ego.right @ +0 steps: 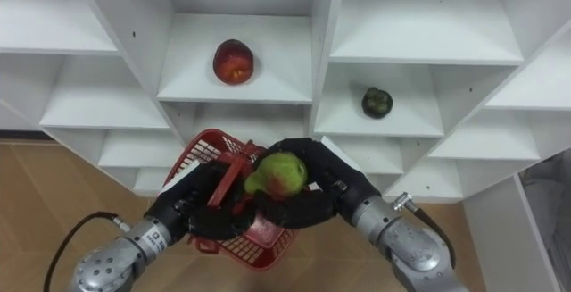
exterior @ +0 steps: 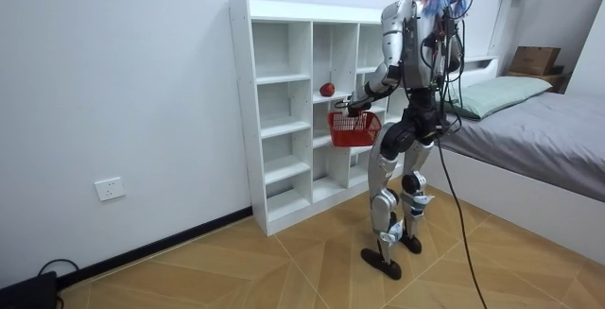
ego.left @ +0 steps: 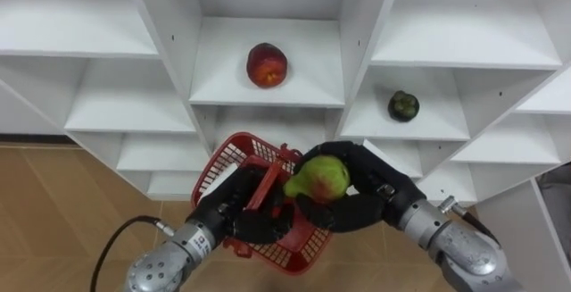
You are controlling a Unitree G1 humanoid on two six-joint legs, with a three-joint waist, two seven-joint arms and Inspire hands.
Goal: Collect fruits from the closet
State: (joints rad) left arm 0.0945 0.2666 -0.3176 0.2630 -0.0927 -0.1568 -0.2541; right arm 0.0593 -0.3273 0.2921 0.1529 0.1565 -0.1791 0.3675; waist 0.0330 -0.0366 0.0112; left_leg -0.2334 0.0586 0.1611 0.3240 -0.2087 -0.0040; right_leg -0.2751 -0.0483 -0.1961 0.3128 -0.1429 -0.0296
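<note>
My left hand (ego.left: pixel 234 213) is curled round the handle of the red basket (ego.left: pixel 223 160), holding it up before the white closet (ego.left: pixel 165 24). My right hand (ego.left: pixel 379 194) is wrapped round a green, red-blushed fruit (ego.left: pixel 319 179), right over the basket's open top. My hands hide what lies inside it. The compartment at twelve o'clock from the basket holds one red fruit (ego.left: pixel 267 65). The compartment at two o'clock holds one dark green fruit (ego.left: pixel 403 105).
</note>
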